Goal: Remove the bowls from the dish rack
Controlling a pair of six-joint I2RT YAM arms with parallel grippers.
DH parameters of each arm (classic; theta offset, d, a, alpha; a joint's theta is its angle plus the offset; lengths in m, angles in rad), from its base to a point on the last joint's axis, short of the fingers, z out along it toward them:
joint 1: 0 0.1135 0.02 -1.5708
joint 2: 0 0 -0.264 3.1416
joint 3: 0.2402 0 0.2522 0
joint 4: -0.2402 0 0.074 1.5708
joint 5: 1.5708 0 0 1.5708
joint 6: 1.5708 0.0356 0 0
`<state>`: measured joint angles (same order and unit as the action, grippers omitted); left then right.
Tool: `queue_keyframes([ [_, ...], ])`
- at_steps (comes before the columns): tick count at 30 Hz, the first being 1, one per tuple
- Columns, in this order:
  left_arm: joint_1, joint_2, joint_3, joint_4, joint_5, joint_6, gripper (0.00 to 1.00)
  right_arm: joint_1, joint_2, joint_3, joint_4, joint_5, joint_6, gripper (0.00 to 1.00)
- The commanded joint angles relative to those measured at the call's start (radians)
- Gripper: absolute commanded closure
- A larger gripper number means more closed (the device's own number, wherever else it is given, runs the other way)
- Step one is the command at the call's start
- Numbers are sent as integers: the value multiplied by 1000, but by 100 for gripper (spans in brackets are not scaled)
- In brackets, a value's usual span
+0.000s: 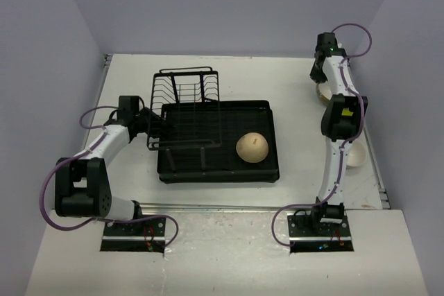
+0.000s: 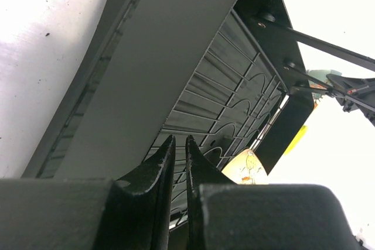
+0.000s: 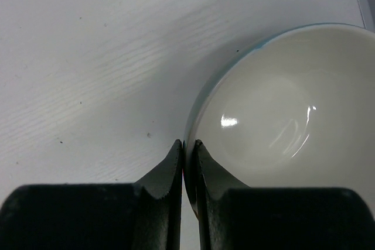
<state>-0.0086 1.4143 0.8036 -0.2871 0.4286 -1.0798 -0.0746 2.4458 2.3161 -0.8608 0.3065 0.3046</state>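
Glossy glazed bowl; matt black, seemingly coated-metal dish rack; white table faintly wood-grained

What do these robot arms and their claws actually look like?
The left arm and right arm are slim white tubes linked by chunky black joints, each on a black base plate with a looping purple cable. A yellow sticker marks the right arm's middle joint. The left claw and right claw each have two rough black, pointed fingers.
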Motion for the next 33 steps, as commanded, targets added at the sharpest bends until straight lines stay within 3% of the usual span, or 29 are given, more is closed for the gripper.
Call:
queue_keyframes([
  [1,7,-9,3,2,38,11,87,-39,19,48,-37,91,-19,100],
  [8,7,-21,2,-7,36,12,87,-40,44,69,-38,46,-24,100],
  [15,7,-38,-33,14,36,-2,87,-39,47,77,-41,8,-21,92],
  [24,7,-67,-75,42,27,-23,87,4,3,77,-38,-15,-27,51],
  [26,9,-80,-84,48,24,-23,87,10,-20,85,-41,-38,-27,46],
  [33,9,-83,-72,80,36,-37,85,48,-154,36,-40,-66,-28,43],
])
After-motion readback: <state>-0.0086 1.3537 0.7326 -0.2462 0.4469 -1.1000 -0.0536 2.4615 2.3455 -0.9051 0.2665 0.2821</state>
